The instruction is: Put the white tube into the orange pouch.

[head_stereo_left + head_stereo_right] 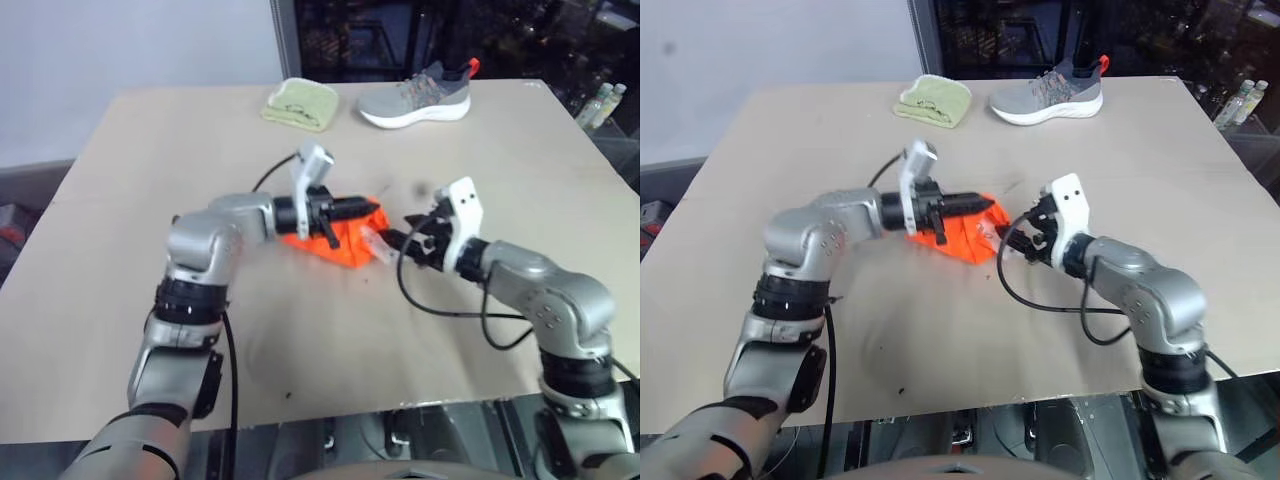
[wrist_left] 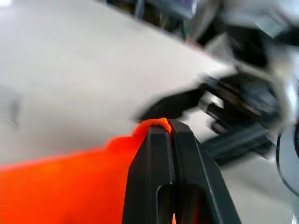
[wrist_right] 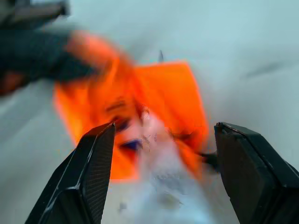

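Orange fabric marks your landmark: the bright orange flat fabric pouch (image 1: 335,240) sits lifted at the middle of the tan board table (image 1: 150,150). Your left gripper (image 2: 170,128) is clenched on the pouch's top edge (orange cloth shows between its black fingers). Your right gripper (image 3: 161,154) stands spread wide, just right of the pouch. The slim white tube (image 3: 159,177) lies between those spread fingers, its far end at the pouch mouth, gripped by neither finger.
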